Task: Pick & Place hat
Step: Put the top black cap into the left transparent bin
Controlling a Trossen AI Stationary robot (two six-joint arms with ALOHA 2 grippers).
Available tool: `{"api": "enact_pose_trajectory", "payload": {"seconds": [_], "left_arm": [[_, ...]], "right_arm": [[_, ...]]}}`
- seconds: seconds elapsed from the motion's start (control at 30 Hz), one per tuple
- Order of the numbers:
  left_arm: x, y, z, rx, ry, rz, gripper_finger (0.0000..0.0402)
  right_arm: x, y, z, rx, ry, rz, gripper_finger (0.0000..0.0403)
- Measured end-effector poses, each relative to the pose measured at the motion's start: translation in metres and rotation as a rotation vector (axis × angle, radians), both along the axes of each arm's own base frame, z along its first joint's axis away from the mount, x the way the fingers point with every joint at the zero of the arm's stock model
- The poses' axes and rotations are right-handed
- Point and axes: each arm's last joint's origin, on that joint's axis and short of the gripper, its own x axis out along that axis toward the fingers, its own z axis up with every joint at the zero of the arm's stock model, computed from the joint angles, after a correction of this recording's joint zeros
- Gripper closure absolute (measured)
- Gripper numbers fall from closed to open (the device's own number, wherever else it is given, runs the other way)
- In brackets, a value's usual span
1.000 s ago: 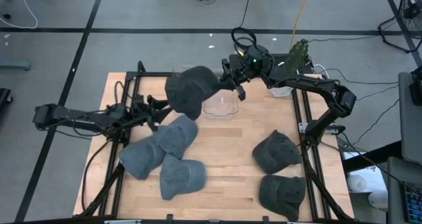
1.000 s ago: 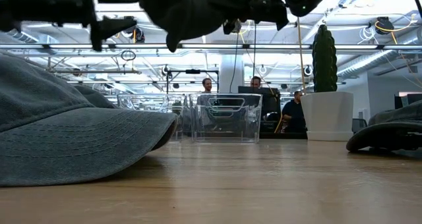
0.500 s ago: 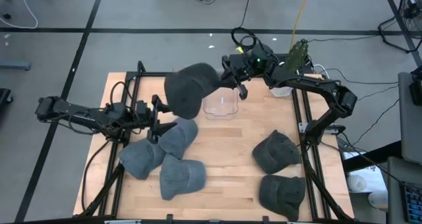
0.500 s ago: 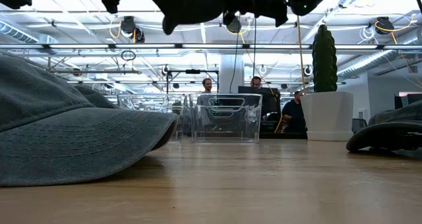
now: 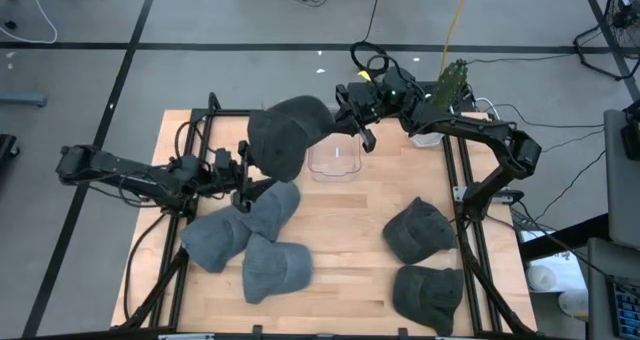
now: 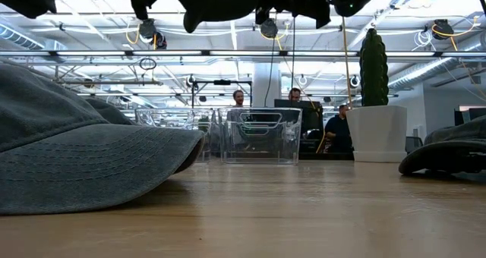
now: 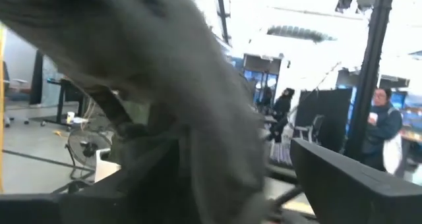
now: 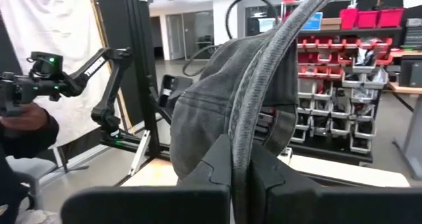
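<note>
Holding a dark grey hat [image 5: 285,135] in the air above the table's far edge, the right claw [image 5: 347,115] is clenched on the brim — its wrist view shows the brim's edge pinched between the two closed fingers [image 8: 214,168], with the crown hanging to one side. The left claw [image 5: 240,170] sits just beside the hat's lower edge with its fingers spread wide, and its own camera is filled with grey fabric, so it is right up against the hat without gripping it. This looks like the carry stage of the pick-and-place, possibly with a handover or a two-armed reshaping in hand. A clear plastic bin [image 5: 335,158] stands at the table's far edge, partly under the hat. Five more hats lie on the table — three towards the left edge, two towards the right. Next, the left claw probably needs to close on the fabric, or pull clear, before the hat can be lowered.
</note>
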Motion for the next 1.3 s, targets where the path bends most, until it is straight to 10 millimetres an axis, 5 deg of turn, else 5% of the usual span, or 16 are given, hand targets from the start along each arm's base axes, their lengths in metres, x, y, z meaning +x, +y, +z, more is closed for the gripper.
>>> {"api": "enact_pose_trajectory", "payload": {"seconds": [0.23, 0.5, 0.8, 1.03, 1.3], "left_arm": [[0.006, 0.005, -0.003, -0.006, -0.007, 0.025, 0.0164], [0.006, 0.009, -0.003, 0.072, -0.001, 0.074, 0.0383], [-0.017, 0.01, 0.017, -0.022, -0.115, 0.212, 0.0396], [-0.037, 0.014, 0.022, -0.237, -0.111, 0.556, 0.0396], [-0.016, 0.025, -0.002, -0.393, -0.069, 0.733, 0.0396]], "right_arm": [[0.002, 0.003, -0.001, 0.006, 0.013, 0.005, 0.0403], [0.007, 0.014, -0.008, -0.014, 0.053, 0.025, 0.0397], [0.012, 0.009, -0.026, -0.084, 0.206, -0.352, 0.0347], [0.008, -0.002, -0.043, -0.275, 0.406, -0.801, 0.0295], [0.01, 0.008, -0.048, -0.259, 0.469, -0.815, 0.0279]]}}
